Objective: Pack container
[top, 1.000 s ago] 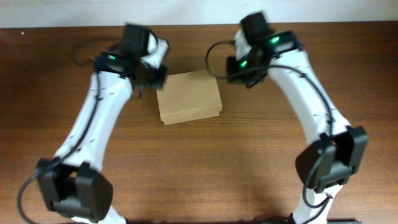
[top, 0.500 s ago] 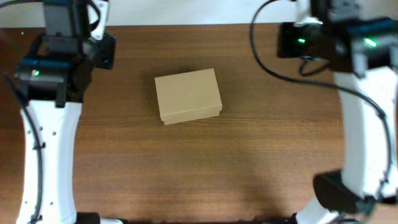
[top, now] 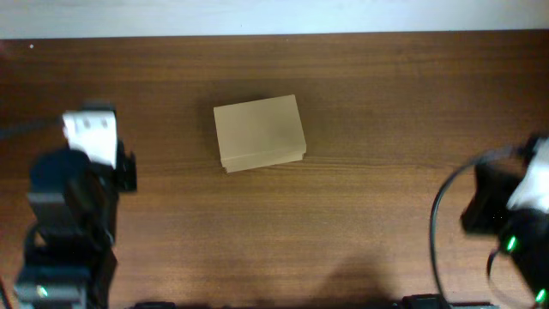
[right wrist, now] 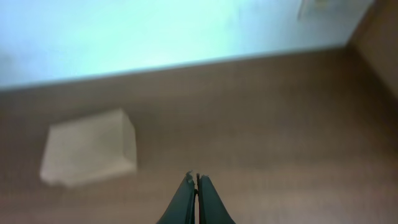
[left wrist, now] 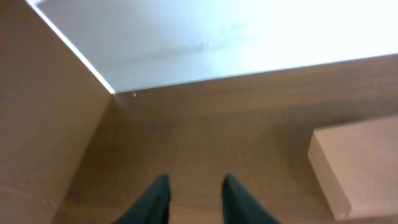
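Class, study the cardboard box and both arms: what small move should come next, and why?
Probably nothing beyond parking both arms at rest. The cardboard box sits fully closed, its top flat. The left gripper, open, and the right gripper, shut on nothing, both hang well clear of it, so the packing looks finished.

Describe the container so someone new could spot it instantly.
Look at the dark wooden table from overhead. Just left of centre, toward the far edge, sits the container: a plain tan cardboard box, lid shut, the only loose item on the wood.
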Robot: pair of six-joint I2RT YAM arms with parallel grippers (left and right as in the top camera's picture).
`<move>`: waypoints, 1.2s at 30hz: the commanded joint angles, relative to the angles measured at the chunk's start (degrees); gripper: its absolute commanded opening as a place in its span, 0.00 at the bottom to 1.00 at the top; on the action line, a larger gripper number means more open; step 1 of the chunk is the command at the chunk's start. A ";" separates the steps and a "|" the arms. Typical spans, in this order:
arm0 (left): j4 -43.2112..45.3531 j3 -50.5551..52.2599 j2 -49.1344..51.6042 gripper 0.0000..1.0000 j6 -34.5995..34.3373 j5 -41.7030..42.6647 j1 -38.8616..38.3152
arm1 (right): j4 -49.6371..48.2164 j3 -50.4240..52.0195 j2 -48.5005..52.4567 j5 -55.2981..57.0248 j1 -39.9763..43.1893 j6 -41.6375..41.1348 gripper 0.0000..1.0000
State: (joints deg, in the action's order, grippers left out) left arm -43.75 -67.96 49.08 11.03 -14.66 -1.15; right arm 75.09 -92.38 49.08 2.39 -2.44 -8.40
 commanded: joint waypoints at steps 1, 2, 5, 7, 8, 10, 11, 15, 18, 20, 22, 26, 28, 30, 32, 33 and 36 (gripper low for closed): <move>0.94 9.33 -6.69 0.36 0.20 -0.85 0.15 | 0.85 11.41 -5.97 -0.33 0.11 0.44 0.04; 0.46 11.47 -8.83 0.41 0.20 -0.87 0.15 | 0.79 13.88 -7.89 -1.25 0.11 0.44 0.04; -1.09 15.78 -13.00 0.76 0.22 -0.85 0.15 | 0.26 19.78 -11.78 -1.25 0.11 0.48 0.34; -2.03 17.68 -14.36 0.99 0.24 -1.22 0.15 | 0.61 21.86 -12.66 -1.29 0.11 0.48 0.79; -2.21 18.18 -14.45 0.99 0.24 -1.22 0.15 | 0.76 22.36 -12.68 -1.27 0.11 0.48 0.99; -2.60 18.60 -14.27 0.99 0.24 -1.20 0.15 | 0.50 22.86 -12.55 -1.27 0.11 0.48 0.99; -2.67 18.64 -14.19 0.99 0.24 -1.22 0.15 | 0.50 22.86 -12.46 -1.27 0.11 0.48 0.99; -2.82 18.64 -14.16 0.99 0.22 -1.20 0.15 | 0.55 22.84 -12.46 -1.29 0.11 0.48 0.99; -2.82 18.64 -14.19 0.99 0.24 -1.22 0.15 | 0.55 22.84 -12.46 -1.29 0.11 0.48 0.99; -2.82 18.64 -14.19 0.99 0.24 -1.22 0.15 | 0.55 22.84 -12.46 -1.29 0.11 0.48 0.99; -2.82 18.64 -14.16 0.99 0.24 -1.22 0.15 | 0.55 22.84 -12.46 -1.29 0.11 0.48 0.99; -2.82 18.64 -14.19 0.99 0.24 -1.22 0.15 | 0.55 22.84 -12.46 -1.29 0.11 0.48 0.99; -2.82 18.64 -14.19 0.99 0.24 -1.22 0.15 | 0.55 22.84 -12.46 -1.29 0.11 0.48 0.99; -2.82 18.64 -14.19 0.99 0.24 -1.22 0.15 | 0.55 22.84 -12.46 -1.29 0.11 0.48 0.99; -2.82 18.64 -14.16 0.99 0.24 -1.22 0.15 | 0.55 22.84 -12.46 -1.29 0.11 0.48 0.99; -2.82 18.64 -14.19 0.99 0.24 -1.22 0.15 | 0.55 22.84 -12.46 -1.29 0.11 0.48 0.99; -2.82 18.64 -14.19 0.99 0.22 -1.22 0.15 | 0.57 22.84 -12.46 -1.29 0.11 0.48 0.99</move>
State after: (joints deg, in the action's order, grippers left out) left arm -46.48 -49.80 35.07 11.11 -15.27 -1.15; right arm 75.96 -69.84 36.95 1.45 -2.44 -7.92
